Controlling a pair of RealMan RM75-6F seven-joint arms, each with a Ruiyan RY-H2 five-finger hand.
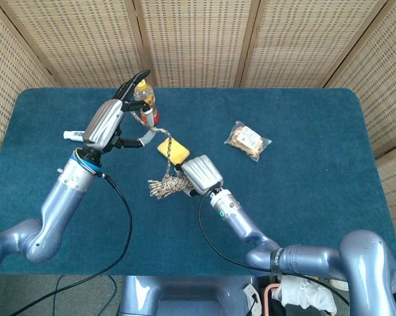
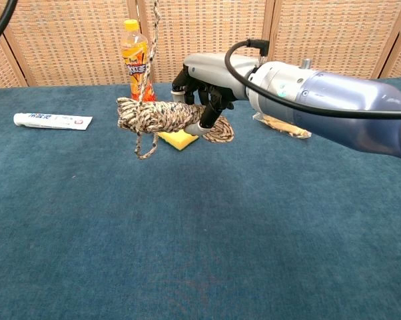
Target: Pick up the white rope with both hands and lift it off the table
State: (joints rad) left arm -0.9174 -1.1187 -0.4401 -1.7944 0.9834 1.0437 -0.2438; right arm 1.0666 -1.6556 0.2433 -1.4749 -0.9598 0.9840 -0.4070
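The white-and-brown rope (image 1: pixel 164 187) is a coiled bundle hanging in the air, clear of the blue table (image 1: pixel 303 197). My right hand (image 1: pixel 201 174) grips one end of the bundle. In the chest view the bundle (image 2: pixel 157 115) sticks out to the left of the right hand (image 2: pixel 204 83), with a short loop dangling under it. A thin strand runs from the bundle up to my left hand (image 1: pixel 112 122), which holds it high near the bottle. The chest view shows that strand leaving the top of the frame, and the left hand is outside it.
An orange drink bottle (image 2: pixel 135 60) stands at the back, partly behind the left hand's fingers in the head view. A toothpaste tube (image 2: pixel 52 121) lies at the left. A yellow sponge (image 1: pixel 175 150) sits below the rope, and a wrapped sandwich (image 1: pixel 248 140) lies to the right.
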